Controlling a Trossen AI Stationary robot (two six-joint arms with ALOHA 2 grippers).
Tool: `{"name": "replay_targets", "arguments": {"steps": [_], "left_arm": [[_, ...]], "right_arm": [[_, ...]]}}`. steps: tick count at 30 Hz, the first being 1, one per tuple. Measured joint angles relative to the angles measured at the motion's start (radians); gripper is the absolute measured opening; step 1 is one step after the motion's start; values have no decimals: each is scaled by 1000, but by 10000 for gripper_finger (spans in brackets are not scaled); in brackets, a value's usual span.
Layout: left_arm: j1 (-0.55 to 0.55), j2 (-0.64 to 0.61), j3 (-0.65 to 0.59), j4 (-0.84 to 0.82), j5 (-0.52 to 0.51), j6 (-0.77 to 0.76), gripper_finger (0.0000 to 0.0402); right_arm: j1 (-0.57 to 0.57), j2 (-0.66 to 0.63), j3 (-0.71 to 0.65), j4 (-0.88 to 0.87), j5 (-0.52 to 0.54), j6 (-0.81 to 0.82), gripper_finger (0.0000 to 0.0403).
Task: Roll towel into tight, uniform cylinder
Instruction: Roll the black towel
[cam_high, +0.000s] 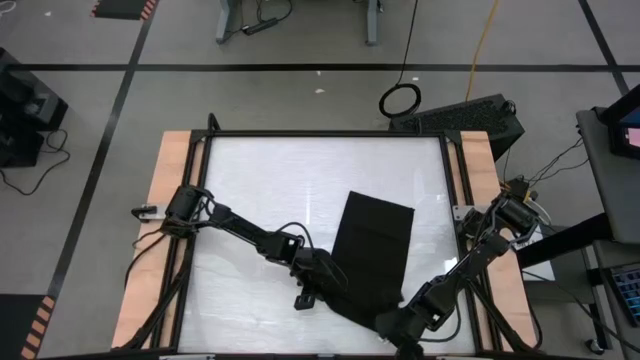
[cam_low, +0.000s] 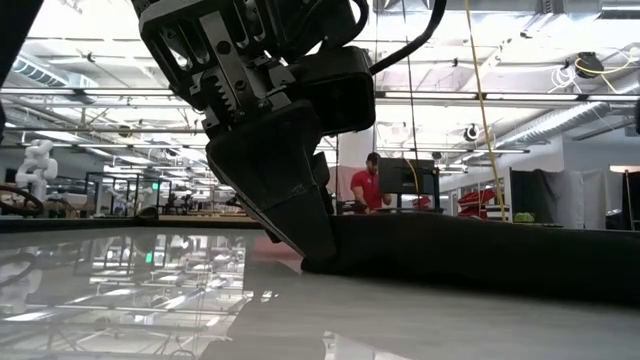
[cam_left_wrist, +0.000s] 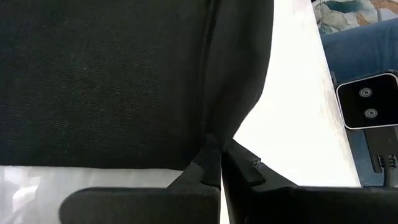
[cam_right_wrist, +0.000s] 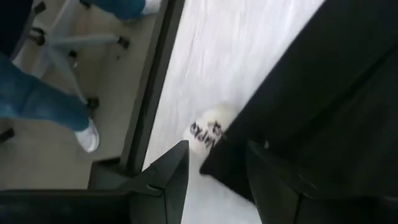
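The black towel (cam_high: 372, 250) lies spread on the white table (cam_high: 260, 190), right of the middle, as a long strip running from far to near. My left gripper (cam_high: 325, 283) is at its left edge near the near end, shut on the cloth (cam_left_wrist: 99, 81). My right gripper (cam_high: 395, 322) hangs open over the towel's near right corner (cam_right_wrist: 225, 163). Its fingers stand on either side of that corner and of a small white tag (cam_right_wrist: 207, 132) with dark print. In the low view the towel (cam_low: 480, 255) is a low dark band beside my left gripper (cam_low: 312, 262). My left gripper pinches the towel's left edge (cam_left_wrist: 210, 144) between its two fingers, slanting down from the table's left. A crease runs away from the pinch across the cloth. The rest of the towel lies on the table. Whether my right gripper touches the corner, I cannot tell.
Bare tabletop lies to the left of the towel and beyond it (cam_high: 270, 170). Wooden rails (cam_high: 170, 200) line both table sides. A black box (cam_high: 470, 118) sits past the far right corner. A person's leg and shoe (cam_right_wrist: 87, 135) show beyond the near edge, next to a chair base.
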Motion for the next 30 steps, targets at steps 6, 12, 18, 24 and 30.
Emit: {"name": "replay_targets", "arguments": {"steps": [6, 12, 18, 24, 30], "left_arm": [[0, 0, 0, 0, 1, 0, 0], [0, 1, 0, -2, 8, 0, 0], [0, 1, 0, -3, 10, -1, 0], [1, 1, 0, -4, 11, -1, 0], [6, 1, 0, -4, 16, -2, 0]], "right_arm": [[3, 0, 0, -18, -51, 17, 148], [5, 0, 0, -31, -77, 36, 148], [1, -9, 42, -4, -47, -26, 148], [-12, -10, 90, -4, 55, -169, 148], [-72, 13, 84, -4, 12, -231, 148]]}}
